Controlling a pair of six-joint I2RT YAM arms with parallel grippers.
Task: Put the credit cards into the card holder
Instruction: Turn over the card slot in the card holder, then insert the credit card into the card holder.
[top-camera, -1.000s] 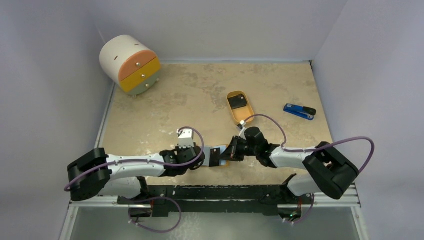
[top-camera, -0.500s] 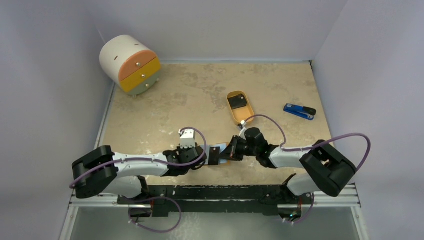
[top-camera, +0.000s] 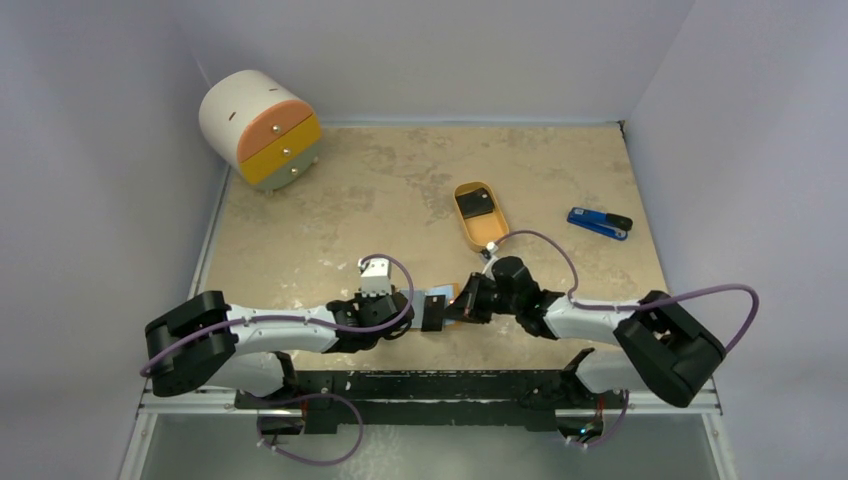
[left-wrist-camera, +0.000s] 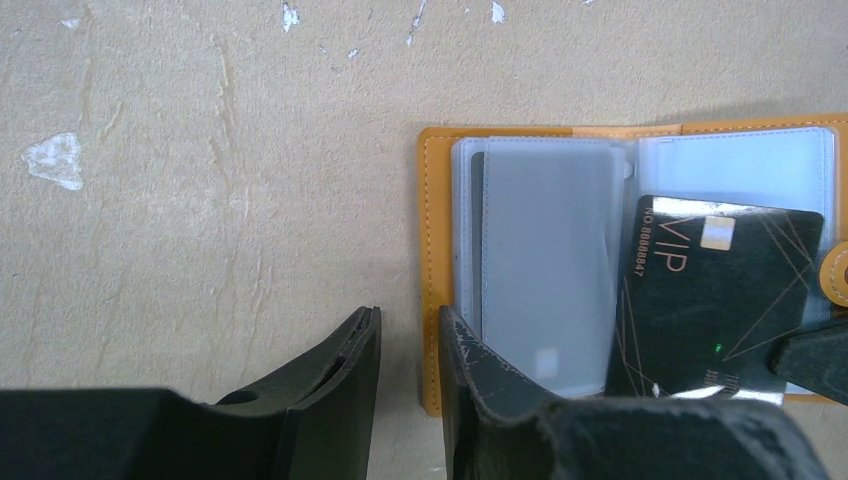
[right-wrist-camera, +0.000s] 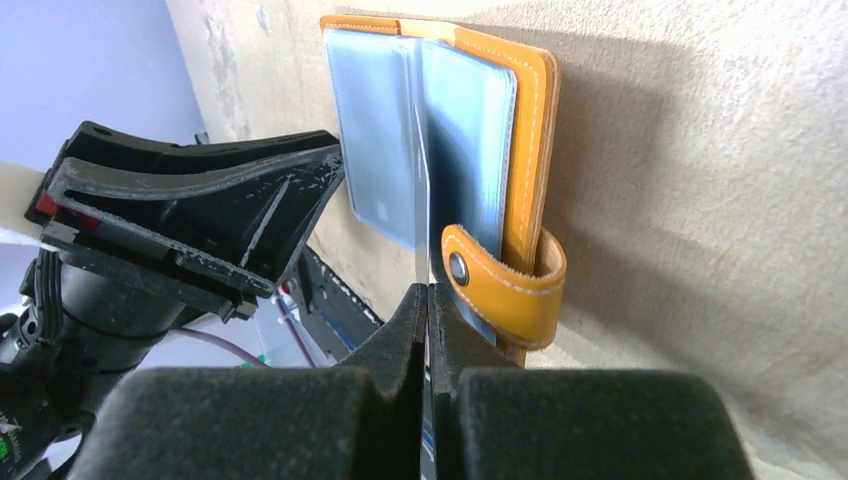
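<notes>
Now your right jaws pinch the VIP credit card (left-wrist-camera: 720, 290) over the open card holder (left-wrist-camera: 432, 200); left jaws slightly spread.

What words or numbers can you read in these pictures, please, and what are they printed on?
"VIP": on the black credit card that the right claw holds over the open card holder.
"NO." and a row of digits beside it, same card: a run of 8s ending in 47.
Second card in the orange tray and blue gadget: nothing legible.
</notes>
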